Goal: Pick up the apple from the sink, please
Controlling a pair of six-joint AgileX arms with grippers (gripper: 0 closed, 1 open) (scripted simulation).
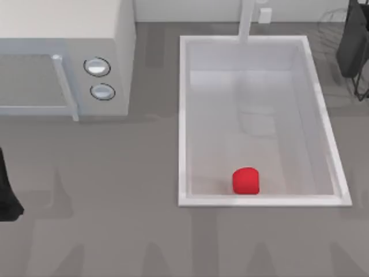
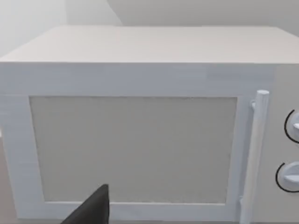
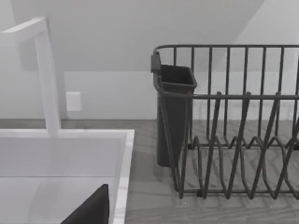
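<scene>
Neither gripper's state can be told: left arm (image 1: pixel 7 196) parked at the table's left edge, right arm (image 1: pixel 353 40) at the far right by the dish rack (image 3: pixel 233 126). Apple (image 1: pixel 246 180) lies untouched on the sink (image 1: pixel 182 115) floor, against the near rim (faucet (image 1: pixel 247 20) opposite). Probably light, firm, smooth; pinch across its flatter sides from above. Microwave (image 1: pixel 69 57) stands left.

From overhead we view the grey table (image 1: pixel 115 231); our wrist cameras closely face the white boxy microwave (image 2: pixel 140 140) and the dark wire dish rack.
</scene>
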